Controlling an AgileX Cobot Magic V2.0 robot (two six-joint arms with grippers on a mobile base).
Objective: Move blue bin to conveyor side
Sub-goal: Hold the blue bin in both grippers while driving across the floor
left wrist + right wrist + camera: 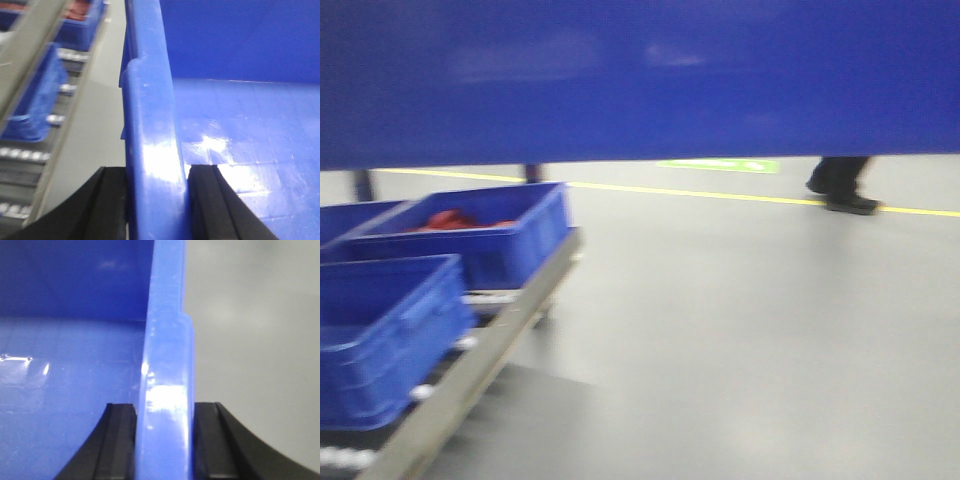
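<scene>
The blue bin (640, 80) is held up in the air and fills the top of the front view. My left gripper (156, 172) is shut on the bin's left rim (150, 125), one black finger outside and one inside. My right gripper (164, 412) is shut on the bin's right rim (167, 365) in the same way. The bin's glossy empty floor (240, 130) shows in both wrist views. The dark belt with the red edge is out of view.
At lower left a steel roller rail (480, 360) carries other blue bins (380, 330), one with red packets (460, 220). Grey floor with a yellow line (720, 195) lies to the right. A person's shoe (845, 195) stands at the back right.
</scene>
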